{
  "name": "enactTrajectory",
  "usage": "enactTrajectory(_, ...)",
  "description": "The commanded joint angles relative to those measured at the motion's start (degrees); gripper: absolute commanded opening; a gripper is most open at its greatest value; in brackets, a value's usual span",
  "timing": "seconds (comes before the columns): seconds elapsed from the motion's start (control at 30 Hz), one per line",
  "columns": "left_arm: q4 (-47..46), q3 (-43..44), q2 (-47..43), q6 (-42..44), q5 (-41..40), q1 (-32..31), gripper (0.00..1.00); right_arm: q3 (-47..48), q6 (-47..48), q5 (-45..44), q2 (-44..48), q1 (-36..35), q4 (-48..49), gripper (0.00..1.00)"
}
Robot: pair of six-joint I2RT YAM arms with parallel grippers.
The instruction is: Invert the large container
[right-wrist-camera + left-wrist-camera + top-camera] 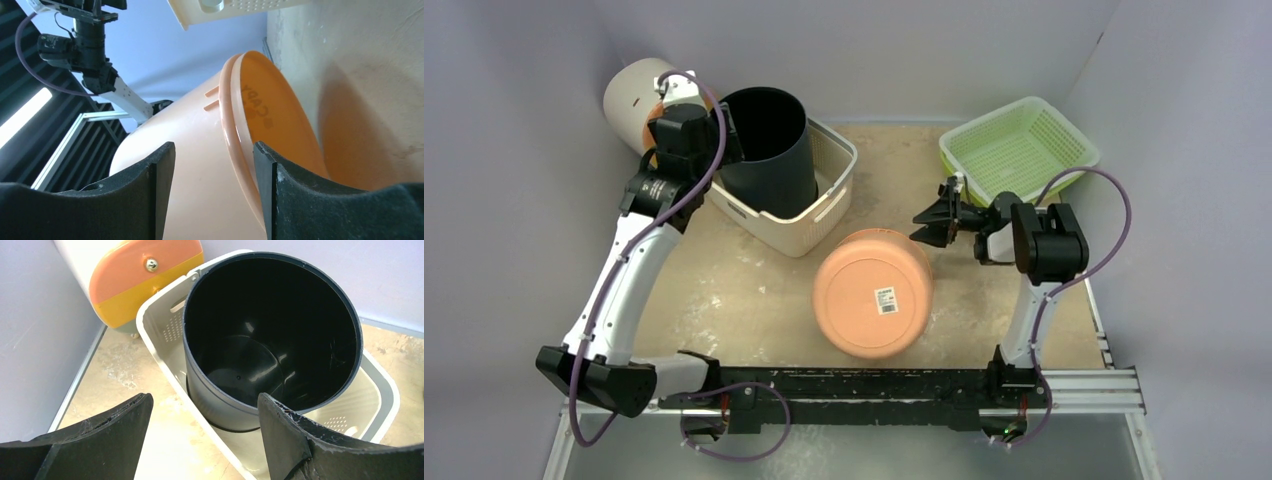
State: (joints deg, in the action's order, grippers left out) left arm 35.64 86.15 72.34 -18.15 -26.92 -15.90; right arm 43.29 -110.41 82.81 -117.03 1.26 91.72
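Observation:
The large container (pixel 874 292) is a peach-orange tub in the middle of the table. Its flat base with a barcode sticker faces up and it leans well over. In the right wrist view its wall and rim (pixel 231 125) run between my fingers, with the opening turned toward the table. My right gripper (pixel 927 226) (pixel 215 147) is open at the tub's far right rim, one finger outside the wall and one (pixel 265 170) on the inner side, holding the rim up. My left gripper (pixel 724 135) (pixel 205 397) hangs open at the back left, holding nothing.
A black bin (pixel 769 150) (pixel 270 340) stands upright inside a white basket (pixel 809 225) (pixel 160 325) under the left gripper. A white and orange cylinder (pixel 636 95) (pixel 135 280) lies in the back left corner. A green mesh basket (pixel 1019 150) sits at the back right.

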Motion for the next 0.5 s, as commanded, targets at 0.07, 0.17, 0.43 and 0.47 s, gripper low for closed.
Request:
enactTrajectory(0.07, -1.63, 2.97, 0.87, 1.87, 1.18, -0.27, 0.77, 8.24, 1.18, -1.09, -7.07, 4.29, 25.72, 0.62)
enactTrajectory(0.17, -1.34, 2.84, 1.11, 2.00, 1.01, -0.26, 0.77, 13.67, 0.29, -1.66, -10.90, 4.62, 25.78, 0.61)
enactTrajectory(0.43, -1.25, 1.47, 1.27, 1.83, 0.12, -0.27, 0.77, 26.72, -3.04, -2.55, -16.90, 4.66, 25.85, 0.61)
enactTrajectory(0.47, -1.20, 1.29, 1.29, 1.76, 0.19, -0.26, 0.77, 28.00, -3.38, -2.64, -17.39, 4.64, 25.82, 0.61)
